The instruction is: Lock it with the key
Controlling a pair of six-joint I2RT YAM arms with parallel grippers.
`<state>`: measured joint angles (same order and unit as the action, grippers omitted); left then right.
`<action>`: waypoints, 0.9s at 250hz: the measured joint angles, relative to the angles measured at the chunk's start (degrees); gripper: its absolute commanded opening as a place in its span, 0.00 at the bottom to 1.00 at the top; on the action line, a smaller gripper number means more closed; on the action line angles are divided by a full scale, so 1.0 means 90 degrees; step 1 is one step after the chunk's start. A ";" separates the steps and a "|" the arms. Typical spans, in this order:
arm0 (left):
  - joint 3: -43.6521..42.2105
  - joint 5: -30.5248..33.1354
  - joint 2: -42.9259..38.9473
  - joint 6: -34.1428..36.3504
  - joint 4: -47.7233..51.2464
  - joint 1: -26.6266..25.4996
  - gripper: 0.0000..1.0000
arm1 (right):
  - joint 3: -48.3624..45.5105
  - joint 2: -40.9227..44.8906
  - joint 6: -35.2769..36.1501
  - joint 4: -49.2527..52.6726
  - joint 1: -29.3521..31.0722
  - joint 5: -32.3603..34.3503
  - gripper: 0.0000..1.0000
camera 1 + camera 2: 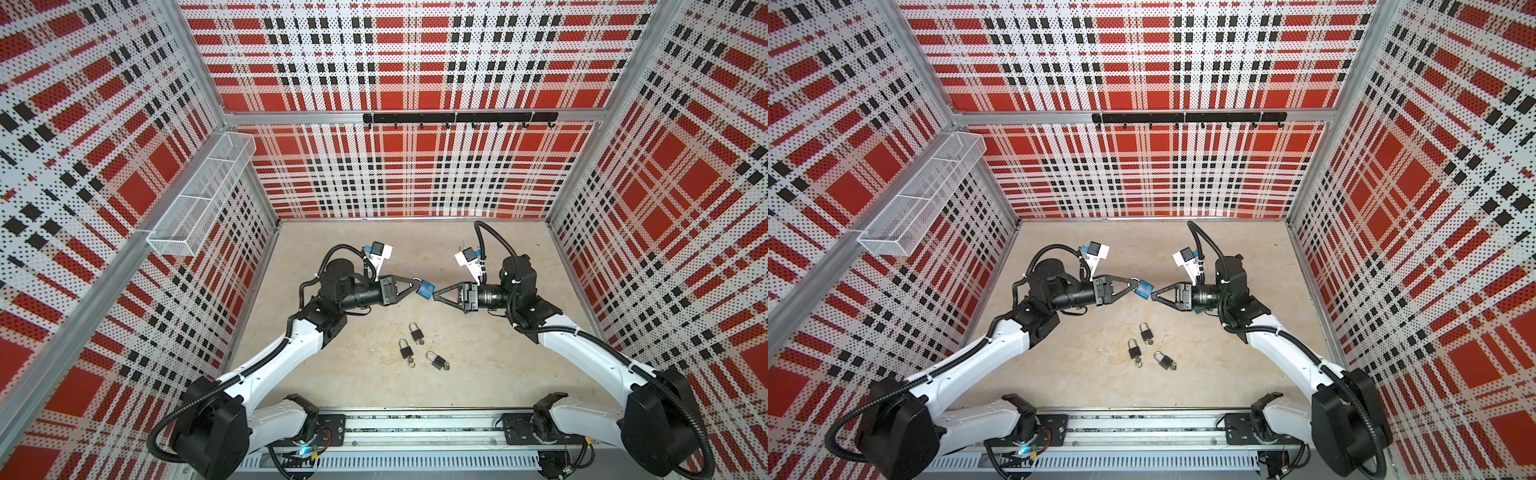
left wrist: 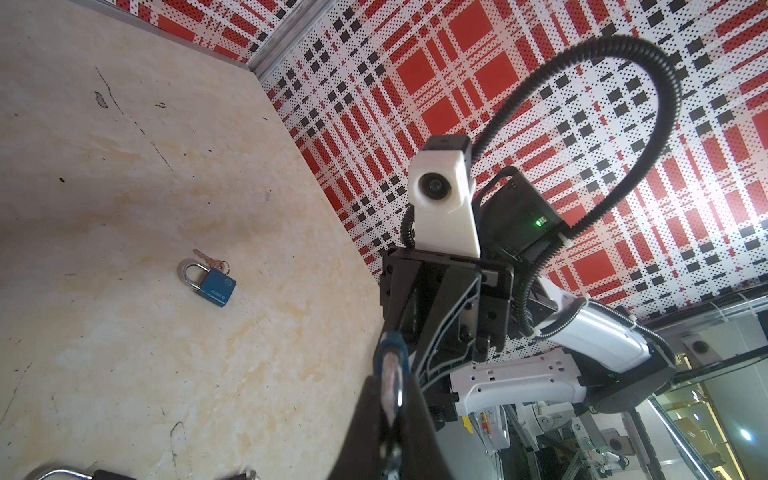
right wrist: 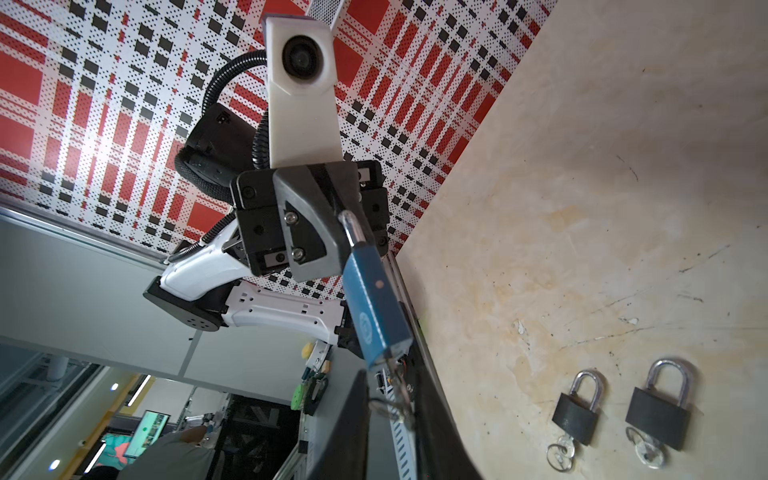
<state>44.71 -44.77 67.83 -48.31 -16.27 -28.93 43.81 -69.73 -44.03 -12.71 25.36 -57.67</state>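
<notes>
Above the bench (image 1: 478, 374), left pincer (image 1: 416, 284) clamped on the shackle of the blue padlock (image 1: 426, 289), mid-air; right pincer (image 1: 435, 296) closing on the key (image 3: 392, 374) at its base. Steady body, turn key squarely, no bending

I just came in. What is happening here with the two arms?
The left gripper holds a blue padlock up by its shackle, above the table. The right gripper is closing on the key at the padlock's underside, so the turn has not started yet. Three black padlocks lie on the table, untouched.
</notes>
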 measured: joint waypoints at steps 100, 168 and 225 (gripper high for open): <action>-0.0056 -0.0029 -0.0056 -0.0129 0.0000 0.0143 0.00 | -0.0012 0.0000 -0.0022 -0.0325 -0.0029 -0.0204 0.00; -0.0087 -0.0243 -0.0090 -0.0287 -0.0066 0.0384 0.00 | -0.0291 0.0000 -0.0304 -0.0969 -0.0073 -0.0231 0.00; -0.0087 -0.0452 -0.0117 -0.0362 -0.0102 0.0568 0.00 | -0.0372 0.0015 -0.0396 -0.1154 -0.0080 -0.0243 0.00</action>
<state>43.92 -48.84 66.78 -51.57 -17.19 -23.81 40.47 -69.60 -47.59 -23.09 24.64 -59.86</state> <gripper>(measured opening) 0.098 0.053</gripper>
